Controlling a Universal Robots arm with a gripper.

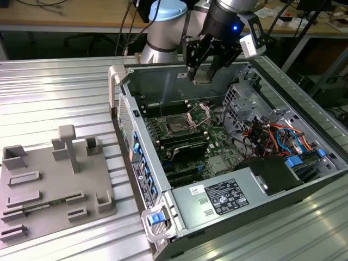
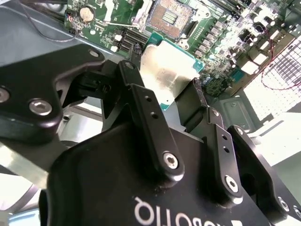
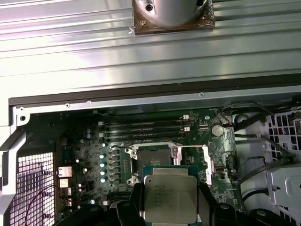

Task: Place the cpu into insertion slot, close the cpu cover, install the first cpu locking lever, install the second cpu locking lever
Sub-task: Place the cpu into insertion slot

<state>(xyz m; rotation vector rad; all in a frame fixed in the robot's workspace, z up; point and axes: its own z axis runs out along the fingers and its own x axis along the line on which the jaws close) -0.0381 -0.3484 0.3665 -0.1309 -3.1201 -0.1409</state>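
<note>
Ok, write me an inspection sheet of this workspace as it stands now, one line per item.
Surface: ribbed metal table carrying an open computer case.
Job's things: the cpu is held in the air above the motherboard, not yet in the insertion slot. The slot is bare, and the cpu cover stands raised beside it.
Clutter: grey fixture block on the table at the exterior view's left.
Grippers: gripper shut on the cpu, above the open case.
Cables: orange and blue cables bundled inside the case, away from the slot.
Surroundings: wooden bench behind the table.
</note>
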